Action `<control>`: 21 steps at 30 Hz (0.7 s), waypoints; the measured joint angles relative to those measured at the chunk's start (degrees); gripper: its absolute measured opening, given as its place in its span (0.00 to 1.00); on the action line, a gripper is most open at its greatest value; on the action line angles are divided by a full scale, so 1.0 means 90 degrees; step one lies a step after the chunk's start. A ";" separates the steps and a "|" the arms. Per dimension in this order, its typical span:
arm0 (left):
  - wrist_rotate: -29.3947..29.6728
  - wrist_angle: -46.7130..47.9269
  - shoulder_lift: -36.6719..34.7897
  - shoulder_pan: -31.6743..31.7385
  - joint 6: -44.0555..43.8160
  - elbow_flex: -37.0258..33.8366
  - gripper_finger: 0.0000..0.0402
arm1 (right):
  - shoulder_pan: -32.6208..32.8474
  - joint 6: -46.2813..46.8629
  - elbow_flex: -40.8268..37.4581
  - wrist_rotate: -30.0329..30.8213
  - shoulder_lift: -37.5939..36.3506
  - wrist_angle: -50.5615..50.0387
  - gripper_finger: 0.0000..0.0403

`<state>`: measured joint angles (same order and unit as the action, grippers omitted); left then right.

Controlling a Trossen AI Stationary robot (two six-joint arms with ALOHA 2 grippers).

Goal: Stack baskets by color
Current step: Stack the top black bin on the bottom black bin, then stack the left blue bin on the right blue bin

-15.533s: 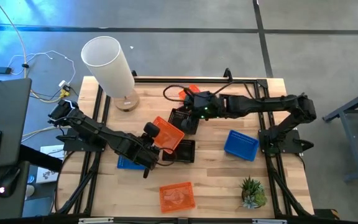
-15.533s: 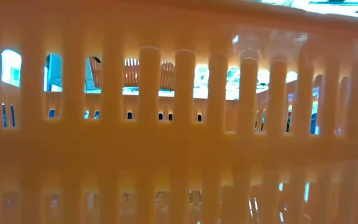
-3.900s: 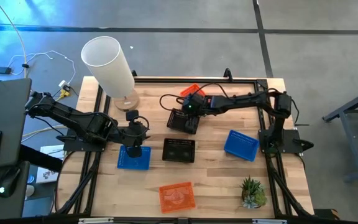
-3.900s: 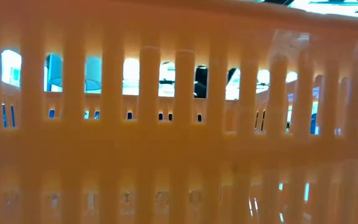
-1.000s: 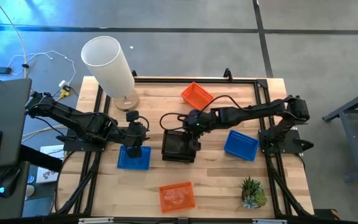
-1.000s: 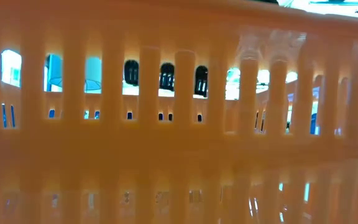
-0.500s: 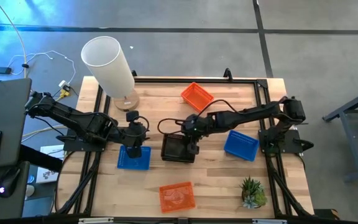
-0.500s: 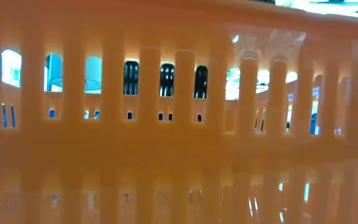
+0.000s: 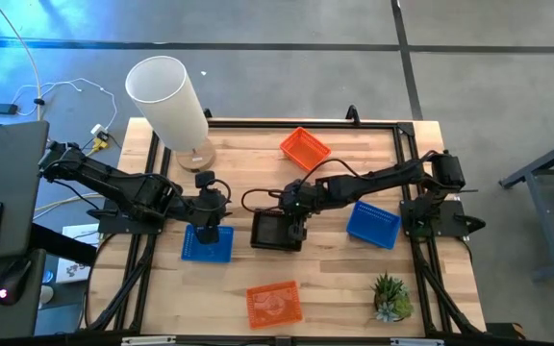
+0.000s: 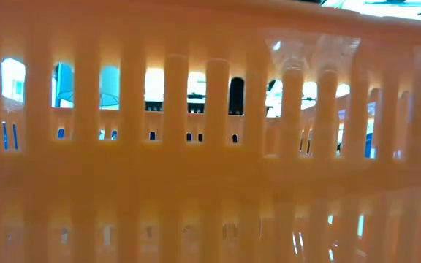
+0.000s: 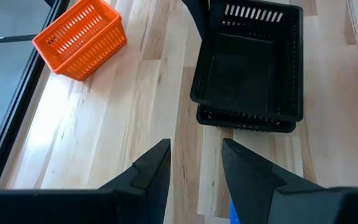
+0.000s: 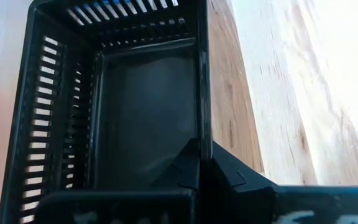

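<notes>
- Lowered since a second ago, the black basket now nests on another black one, its rim clamped by the right end effector.
- Left end effector hovers apart above the blue basket.

**Baskets spread across the table**

Mid-table, one basket sits nested in another, the right gripper at its rim. Left of it lies another basket under the left gripper. A basket lies right, one behind, one in front, the plant front-right, the cylinder back-left.
</notes>
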<state>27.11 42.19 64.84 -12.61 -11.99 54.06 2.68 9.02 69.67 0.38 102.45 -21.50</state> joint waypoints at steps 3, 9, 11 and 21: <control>0.0001 0.0000 0.0000 0.0002 -0.0002 0.0000 0.33 | 0.0000 -0.0002 0.0000 -0.0002 0.0000 -0.0005 0.00; 0.0003 0.0000 0.0000 0.0001 -0.0002 0.0000 0.33 | 0.0000 0.0005 0.0000 0.0104 0.0000 -0.0005 0.11; 0.0003 0.0001 0.0000 0.0000 0.0006 0.0000 0.33 | 0.0000 0.0002 0.0000 0.0238 0.0000 -0.0005 0.16; 0.0004 0.0287 0.0000 -0.0003 0.0001 0.0000 0.33 | -0.0002 0.0186 0.0018 0.0345 -0.0155 -0.0049 0.33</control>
<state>27.14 44.78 64.84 -12.64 -11.98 54.06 2.66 10.69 69.83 3.49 101.06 -21.94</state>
